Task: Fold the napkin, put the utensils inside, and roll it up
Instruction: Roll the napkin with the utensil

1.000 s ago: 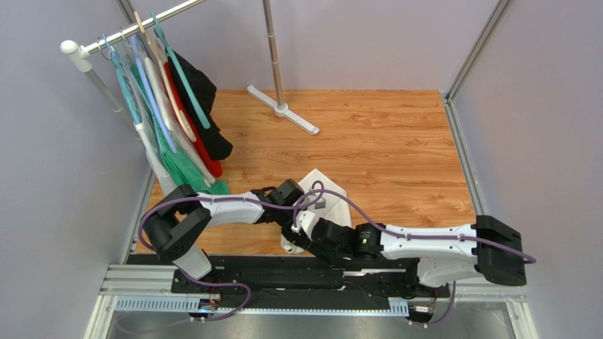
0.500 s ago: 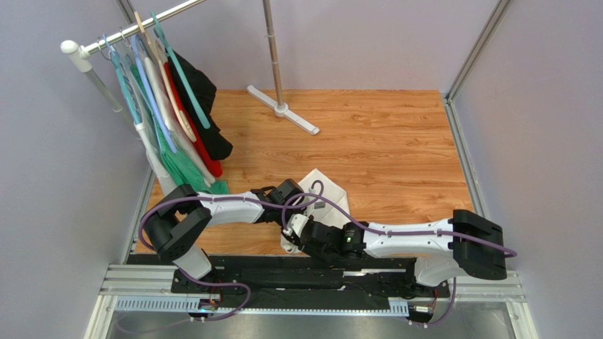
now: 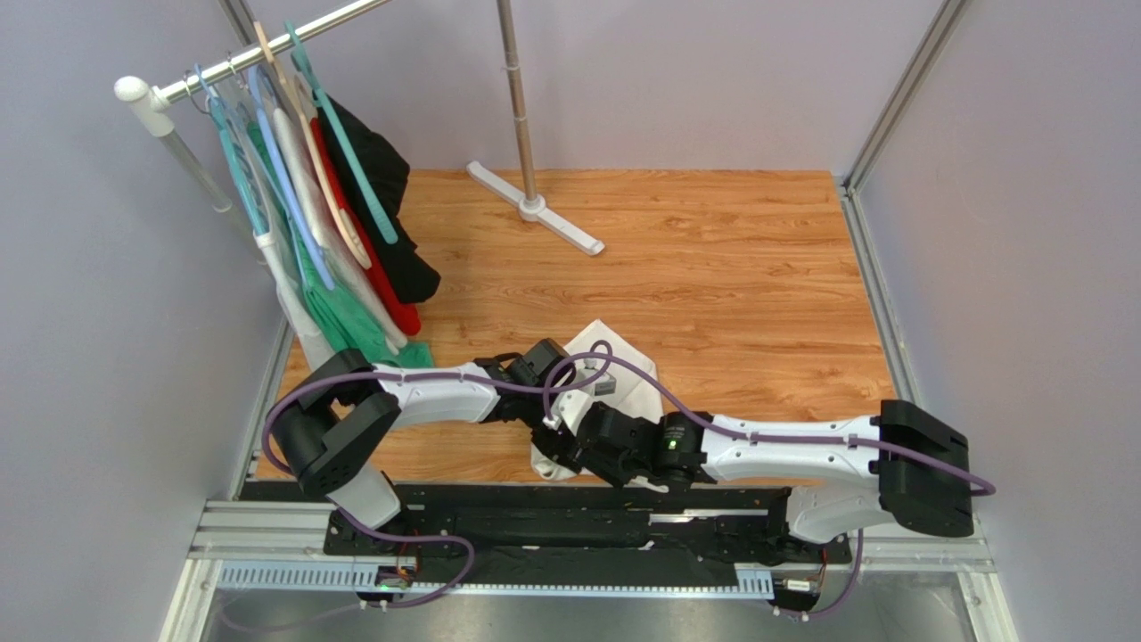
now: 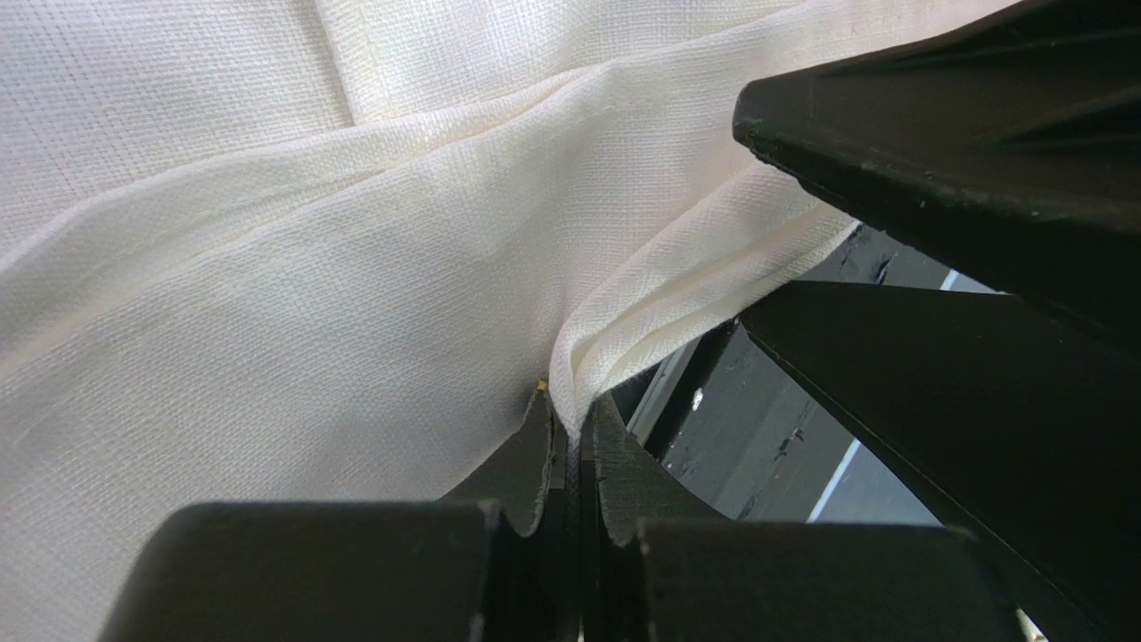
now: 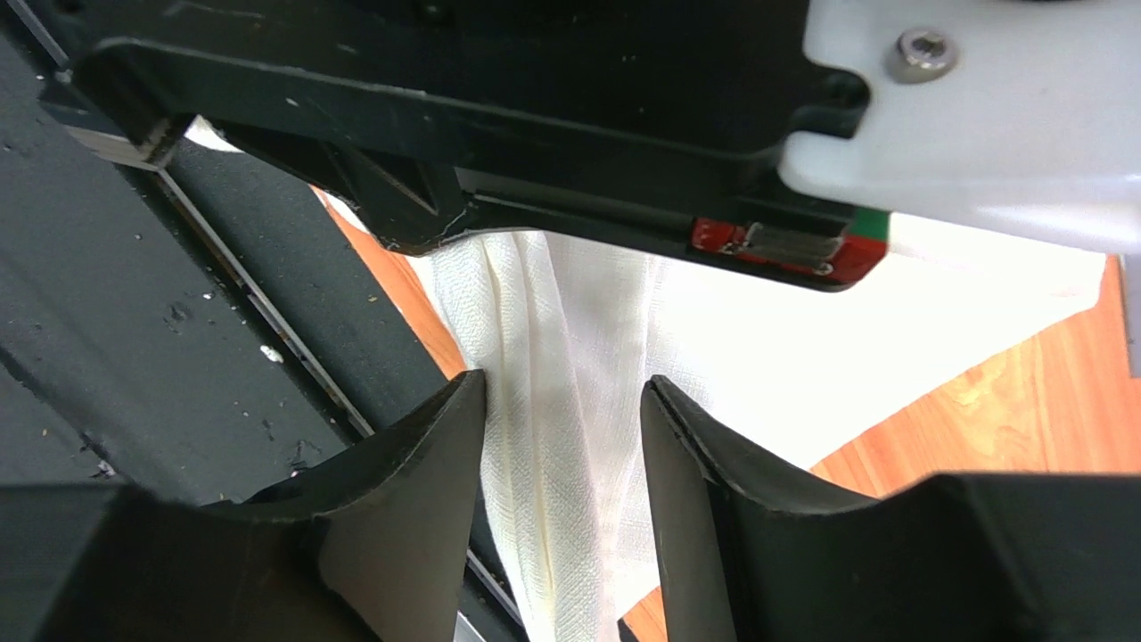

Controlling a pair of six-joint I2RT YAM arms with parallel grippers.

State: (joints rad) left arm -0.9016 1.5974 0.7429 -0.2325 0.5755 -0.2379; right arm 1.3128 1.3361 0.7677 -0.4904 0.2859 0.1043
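Napkin (image 4: pixel 268 294) sits lower centre in the top view, folding unfinished we judge, our left gripper (image 4: pixel 573 448) pinched tight on its edge, right gripper (image 5: pixel 563 388) gaping astride a hanging fold; no utensil seen, rolling not yet done.

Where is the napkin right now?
In the top view, the napkin lies centre at the near edge of the table; the left gripper pinches its fold and the right gripper stands open around it.
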